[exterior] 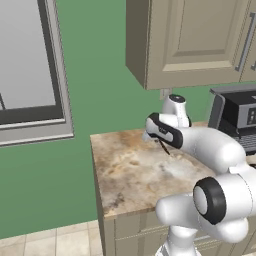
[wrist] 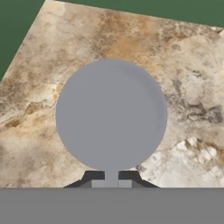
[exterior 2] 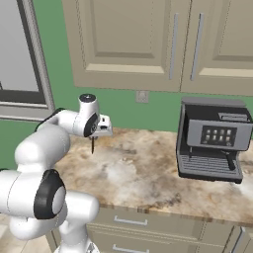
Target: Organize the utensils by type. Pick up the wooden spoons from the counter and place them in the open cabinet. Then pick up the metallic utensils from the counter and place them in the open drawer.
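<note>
**Gripper carrying the round-headed metal utensil above the counter's left end**

I am holding the gripper [exterior 2: 94, 139] up over the far left part of the counter [exterior: 135, 175], and its jaws are pinching narrowly on the round-headed metal utensil [wrist: 111, 114]. In the hand view the flat grey disc of the head is sitting right in front of the camera, with its short stem running down between the two dark fingertips [wrist: 94, 178]. In the right base view I am seeing the thin dark handle [exterior 2: 92, 146] hanging straight down from the gripper, clear of the marbled stone. The left base view is showing the same dark stick [exterior: 164, 146] poking out below the hand, slightly tilted.

Around the arm, a dark coffee machine [exterior 2: 213, 141] is standing on the right part of the counter, well apart from the gripper. Closed beige wall cabinets [exterior 2: 148, 42] with grey bar handles are hanging above, and a wall outlet [exterior 2: 142, 96] is sitting on the green wall between them and the stone. A grey-framed window [exterior: 30, 75] is lying off to the left. Beige drawer fronts [exterior 2: 133, 225] are running beneath the near edge. The stone under the utensil is lying bare, and nothing is standing between the gripper and the surface below it.
</note>
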Tool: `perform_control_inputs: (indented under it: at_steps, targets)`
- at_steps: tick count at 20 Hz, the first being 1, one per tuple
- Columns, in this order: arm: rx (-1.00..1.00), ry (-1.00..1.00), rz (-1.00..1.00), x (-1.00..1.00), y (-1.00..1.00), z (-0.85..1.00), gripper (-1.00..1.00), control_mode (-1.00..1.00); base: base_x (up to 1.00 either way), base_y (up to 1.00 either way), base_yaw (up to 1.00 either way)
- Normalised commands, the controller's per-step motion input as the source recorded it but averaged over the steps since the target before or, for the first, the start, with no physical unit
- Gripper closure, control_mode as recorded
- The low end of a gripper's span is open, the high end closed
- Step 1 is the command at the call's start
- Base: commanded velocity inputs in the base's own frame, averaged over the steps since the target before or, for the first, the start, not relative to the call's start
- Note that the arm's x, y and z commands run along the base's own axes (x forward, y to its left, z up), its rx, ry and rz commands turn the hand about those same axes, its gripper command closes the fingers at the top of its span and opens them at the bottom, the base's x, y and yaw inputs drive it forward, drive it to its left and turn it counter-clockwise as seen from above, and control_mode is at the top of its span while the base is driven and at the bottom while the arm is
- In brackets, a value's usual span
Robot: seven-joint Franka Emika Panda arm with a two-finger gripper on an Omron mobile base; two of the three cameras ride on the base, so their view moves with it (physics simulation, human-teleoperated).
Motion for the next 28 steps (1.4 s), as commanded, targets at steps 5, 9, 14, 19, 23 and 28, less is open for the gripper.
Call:
perform_control_inputs:
  at_steps: [5,9,14,19,23,28]
  targets:
    - [-0.04,0.01,0.00,0.00,0.01,0.00,1.00,-1.00,0.00,0.00,0.00]
    - [0.00,0.00,0.00,0.00,0.00,0.00,1.00,-1.00,0.00,0.00,0.00]
    - [0.00,0.00,0.00,-0.07,0.00,0.00,1.00,-1.00,0.00,0.00,0.00]
    - [0.00,0.00,0.01,-0.09,0.01,0.00,1.00,1.00,-0.53,0.12,0.10]
    - [0.00,0.00,0.00,0.00,0.00,0.00,1.00,1.00,-0.56,0.34,0.51]
    - [0.00,0.00,0.00,0.00,0.00,0.00,1.00,1.00,-0.23,0.38,0.97]
